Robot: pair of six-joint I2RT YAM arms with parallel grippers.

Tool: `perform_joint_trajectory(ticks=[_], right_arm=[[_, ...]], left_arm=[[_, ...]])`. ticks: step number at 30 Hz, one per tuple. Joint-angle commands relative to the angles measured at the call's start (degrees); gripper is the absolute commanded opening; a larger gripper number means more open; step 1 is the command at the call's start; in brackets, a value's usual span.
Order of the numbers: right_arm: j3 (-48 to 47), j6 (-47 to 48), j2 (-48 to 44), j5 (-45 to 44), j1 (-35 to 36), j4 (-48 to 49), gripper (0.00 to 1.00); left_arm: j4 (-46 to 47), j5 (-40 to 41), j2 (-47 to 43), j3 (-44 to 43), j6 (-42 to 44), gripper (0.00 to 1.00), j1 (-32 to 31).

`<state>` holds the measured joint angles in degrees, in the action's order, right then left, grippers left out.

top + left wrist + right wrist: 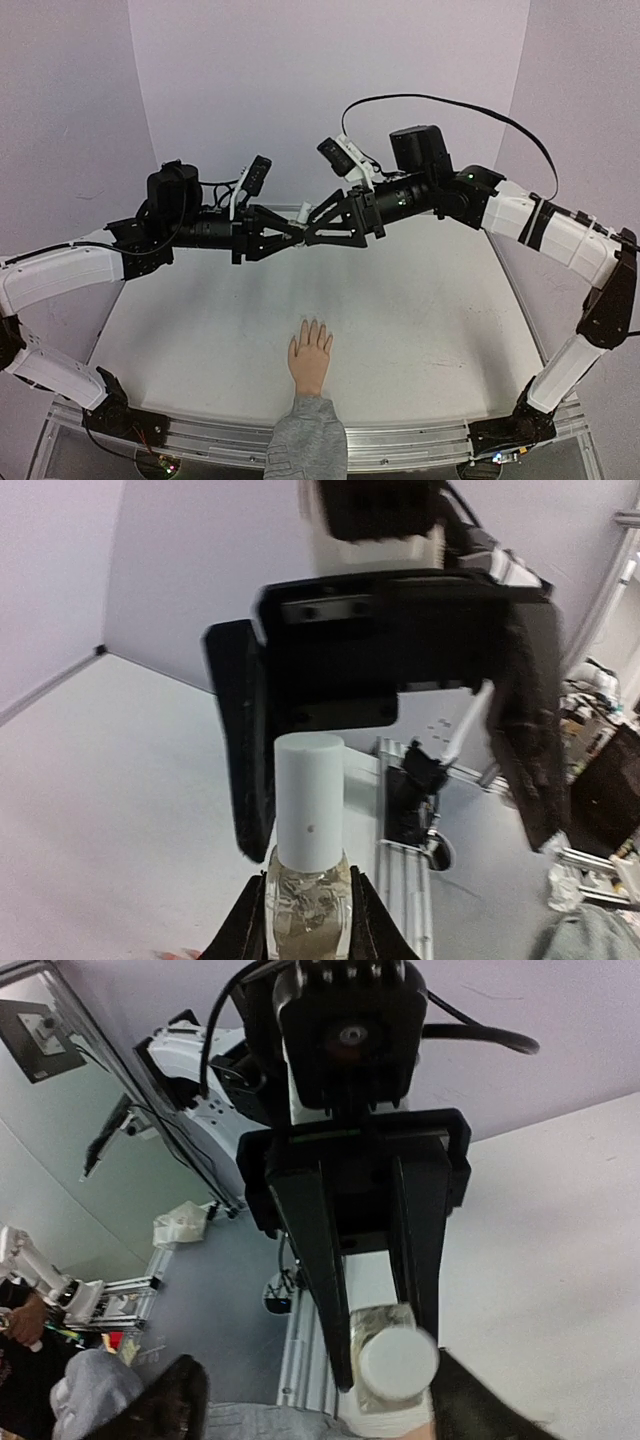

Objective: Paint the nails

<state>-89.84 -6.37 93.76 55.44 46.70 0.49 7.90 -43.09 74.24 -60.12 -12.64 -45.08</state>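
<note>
A small clear bottle (306,915) with a white cap (308,798) stands upright between the fingers of my left gripper (308,900), which is shut on its glass body. In the top view both grippers meet in mid-air over the far half of the table, my left gripper (290,228) holding the bottle (303,213). My right gripper (318,222) faces it and is open, its fingers (170,1400) spread wide on either side of the cap (397,1363) without touching it. The flesh-coloured hand (310,358) lies flat near the front edge, its nails (312,326) pointing away from me.
A grey sleeve (306,442) covers the wrist and crosses the metal rail (420,440) at the table's front edge. Purple walls enclose the back and sides. The white tabletop (200,330) spreads out around the hand.
</note>
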Motion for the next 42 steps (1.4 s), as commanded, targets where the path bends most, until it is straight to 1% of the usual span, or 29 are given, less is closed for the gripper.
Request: perform_joint_trajectory(ticks=[1,3,6,7,10,13,15,17,21,26,29,30,34,36,38,39,40,41,42], right_arm=[[2.88,-3.74,-6.01,-17.83,0.38,-2.11,0.98],[3.60,-6.73,-6.78,-24.30,-0.03,-2.48,0.98],[3.61,-12.92,-6.12,-30.71,-0.12,-2.43,0.98],[3.20,-15.05,-5.45,-32.36,-0.09,-2.44,0.98],[2.07,-20.85,-3.75,-36.93,0.23,-1.94,0.97],[1.11,-23.46,-2.22,-39.74,0.72,-1.13,0.91],[0.64,-24.51,-1.52,-41.20,1.05,-1.02,0.87],[0.63,-25.41,-1.03,-43.70,1.35,-1.02,0.79],[0.11,-27.03,0.36,-47.45,1.66,-1.02,0.67],[-1.80,-27.48,2.56,-48.00,1.98,0.56,0.62],[-2.90,-27.54,3.94,-47.93,1.98,0.56,0.52],[-3.33,-27.55,4.30,-47.69,1.99,0.56,0.48],[-3.31,-27.64,4.50,-46.13,1.99,0.55,0.22],[-2.40,-26.73,3.83,-45.98,1.98,0.67,0.12],[-1.42,-24.63,3.10,-44.60,1.94,1.28,0.05],[-1.26,-23.40,2.88,-42.52,1.78,1.51,0.03],[-1.47,-21.46,2.75,-39.16,1.47,1.96,0.00],[-1.74,-18.74,2.67,-34.50,1.16,2.60,0.00],[-2.11,-13.86,2.60,-28.04,0.98,2.94,0.00]], left_arm=[[3.73,19.47,-2.41,1.03,4.95,0.00,0.61],[3.76,29.80,-2.45,1.73,8.33,0.00,-1.68],[3.85,47.81,-1.10,1.16,16.54,0.00,-7.26],[3.90,52.16,-0.02,0.33,18.56,0.00,-8.81],[3.97,60.04,3.43,-2.22,21.77,0.00,-11.78],[4.04,63.70,6.86,-4.40,21.89,0.00,-12.84],[4.13,66.27,8.96,-5.80,23.22,0.00,-13.95],[4.14,68.63,11.07,-7.06,24.03,0.00,-15.12],[4.29,68.42,12.34,-8.19,23.31,0.00,-15.89],[4.24,68.40,13.53,-8.77,23.07,0.00,-16.64],[4.27,68.31,13.61,-8.93,23.19,0.00,-17.10],[4.19,68.34,13.67,-8.93,23.26,0.00,-17.14],[4.14,68.89,13.34,-8.98,22.99,0.00,-17.24],[4.05,68.19,12.80,-8.69,22.35,0.00,-17.23],[4.10,64.85,11.36,-7.94,21.52,0.00,-17.09],[4.11,61.98,10.79,-7.42,21.09,0.00,-16.98],[4.10,57.61,9.70,-6.73,20.45,0.00,-16.66],[3.94,52.40,8.56,-5.97,19.60,0.00,-15.88],[3.91,45.74,7.01,-5.07,18.01,0.00,-14.78]])
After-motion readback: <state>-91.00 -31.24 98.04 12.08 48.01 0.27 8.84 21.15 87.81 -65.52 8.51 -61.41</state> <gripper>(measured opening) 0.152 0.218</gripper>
